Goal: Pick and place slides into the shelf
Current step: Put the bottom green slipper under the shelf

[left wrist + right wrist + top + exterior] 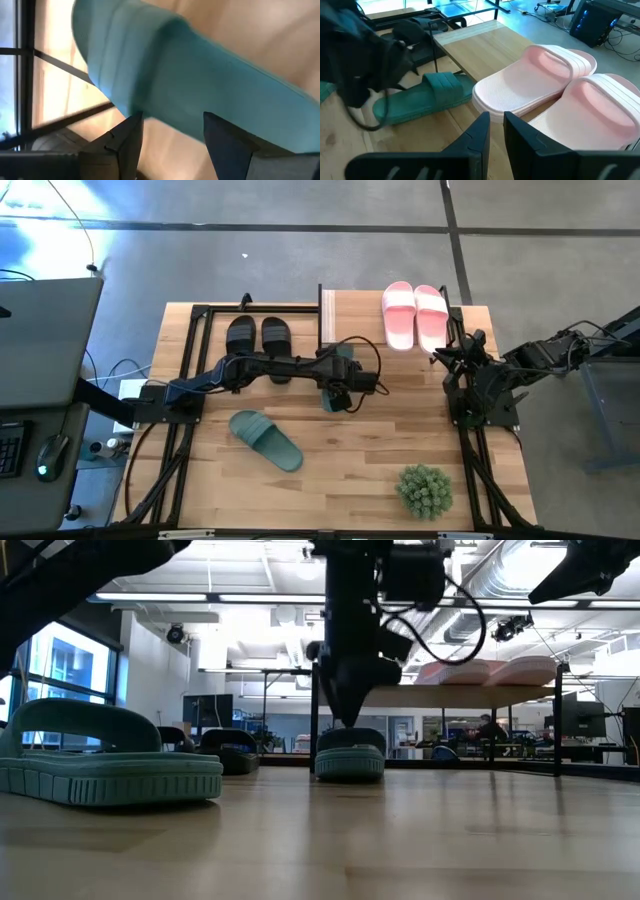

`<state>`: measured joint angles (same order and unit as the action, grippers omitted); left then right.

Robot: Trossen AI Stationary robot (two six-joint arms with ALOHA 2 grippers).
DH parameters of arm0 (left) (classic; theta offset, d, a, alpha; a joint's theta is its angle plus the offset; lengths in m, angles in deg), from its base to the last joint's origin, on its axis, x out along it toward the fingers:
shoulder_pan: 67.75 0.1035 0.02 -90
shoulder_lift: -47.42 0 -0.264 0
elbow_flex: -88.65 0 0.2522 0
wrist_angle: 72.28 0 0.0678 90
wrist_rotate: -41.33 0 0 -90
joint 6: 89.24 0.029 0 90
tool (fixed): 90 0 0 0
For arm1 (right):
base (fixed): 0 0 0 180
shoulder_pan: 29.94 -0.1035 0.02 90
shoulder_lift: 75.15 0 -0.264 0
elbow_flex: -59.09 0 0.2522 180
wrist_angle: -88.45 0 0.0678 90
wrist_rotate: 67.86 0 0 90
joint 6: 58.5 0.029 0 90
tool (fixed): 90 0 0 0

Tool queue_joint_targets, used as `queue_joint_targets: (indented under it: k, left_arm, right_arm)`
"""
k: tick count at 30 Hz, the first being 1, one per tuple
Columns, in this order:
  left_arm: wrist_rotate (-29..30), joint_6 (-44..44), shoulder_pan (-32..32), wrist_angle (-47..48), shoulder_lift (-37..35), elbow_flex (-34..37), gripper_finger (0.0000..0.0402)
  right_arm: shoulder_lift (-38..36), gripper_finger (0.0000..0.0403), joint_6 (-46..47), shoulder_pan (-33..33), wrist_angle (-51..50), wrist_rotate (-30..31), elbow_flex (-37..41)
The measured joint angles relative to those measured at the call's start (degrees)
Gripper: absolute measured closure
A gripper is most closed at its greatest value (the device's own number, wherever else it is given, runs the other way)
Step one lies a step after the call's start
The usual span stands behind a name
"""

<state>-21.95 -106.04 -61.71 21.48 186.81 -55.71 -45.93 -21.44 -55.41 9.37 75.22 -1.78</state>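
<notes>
Left gripper fingers spread, above green slide on the table under the shelf edge, mostly hidden from above. Right gripper near pink slides; grip unclear.

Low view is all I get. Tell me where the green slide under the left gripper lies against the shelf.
Observer: From above, that green slide lies on the tabletop at the shelf's near left corner. I cannot tell whether its tip reaches under the board.
Operator: Report the left gripper's fingers.
Observer: The left wrist view shows the left gripper open, its fingers apart just above the slide.
Operator: Give me the right arm.
Observer: The right gripper waits at the shelf's right side, facing the pink slides that lie on the top board.
</notes>
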Motion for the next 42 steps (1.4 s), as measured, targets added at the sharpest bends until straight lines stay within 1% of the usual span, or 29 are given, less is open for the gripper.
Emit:
queue_joint_targets:
  k: [2,5,6,9,12,14,16,18,21,22,23,26,27,30,32,36,39,42]
  left_arm:
    - [-1.8,-0.1,-1.3,2.6,0.0,-1.7,0.0217]
    - [-7.4,0.1,-3.9,5.8,0.0,-4.2,0.0224]
    - [-9.8,0.6,-4.9,6.0,-0.1,-4.5,0.0227]
    - [-20.2,5.2,-7.9,5.3,-1.6,-3.9,0.0242]
    - [-29.9,12.7,-11.2,2.7,-2.0,-4.0,0.0264]
    - [-34.5,17.3,-13.1,-0.4,-2.1,-3.9,0.0283]
    - [-37.6,19.9,-14.5,-4.5,-2.2,-3.9,0.0305]
    - [-36.5,21.1,-15.0,-6.8,-2.3,-4.0,0.0333]
    - [-30.7,20.9,-14.6,-9.2,-2.2,-3.9,0.0384]
    - [-29.5,20.4,-14.2,-10.0,-1.8,-3.8,0.0392]
    - [-28.4,19.7,-13.7,-11.1,-1.3,-3.4,0.0394]
    - [-28.2,18.1,-12.5,-11.2,0.4,-0.4,0.0384]
    - [-28.2,18.0,-12.0,-12.6,1.0,0.7,0.0385]
    - [-26.9,17.7,-10.6,-12.4,1.6,4.4,0.0398]
    - [-26.4,17.6,-9.7,-16.2,1.4,6.7,0.0396]
    - [-25.8,16.6,-7.6,-14.7,1.5,8.1,0.0399]
    - [-23.2,16.6,-6.4,-16.2,1.3,10.5,0.0398]
    - [-21.6,16.7,-5.2,-17.5,1.2,11.1,0.04]
  right_arm:
    - [0.0,0.0355,0.0,0.0,0.0,-0.1,0.0]
    - [0.0,0.0355,0.0,0.0,0.0,-0.2,0.0]
    - [0.0,0.0355,0.0,0.0,0.0,-0.2,0.0]
    - [0.0,0.0355,0.0,0.0,0.0,-0.4,0.0]
    - [0.0,0.0355,0.0,0.0,0.0,-0.4,0.0]
    - [0.0,0.0355,0.0,0.0,0.0,-0.4,0.0]
    - [0.0,0.0355,0.0,0.0,0.0,-0.6,0.0]
    - [0.0,0.0355,0.0,0.0,0.0,-0.6,0.0]
    - [0.0,0.0355,0.0,0.0,0.0,-0.6,0.0]
    - [0.0,0.0355,0.0,0.0,0.0,-0.6,0.0]
    - [0.0,0.0355,0.0,0.0,0.0,-0.6,0.0]
    - [0.0,0.0355,0.0,0.0,0.0,-0.8,0.0]
    - [0.0,0.0355,0.0,0.0,0.0,-0.8,0.0]
    - [0.0,0.0355,0.0,0.0,0.0,-0.8,0.0]
    - [0.0,0.0355,0.0,0.0,0.0,-0.8,0.0]
    - [0.0,0.0355,0.0,0.0,0.0,-0.8,0.0]
    - [0.0,0.0355,0.0,0.0,0.0,-0.8,0.0]
    - [0.0,0.0355,0.0,0.0,0.0,-0.8,0.0]
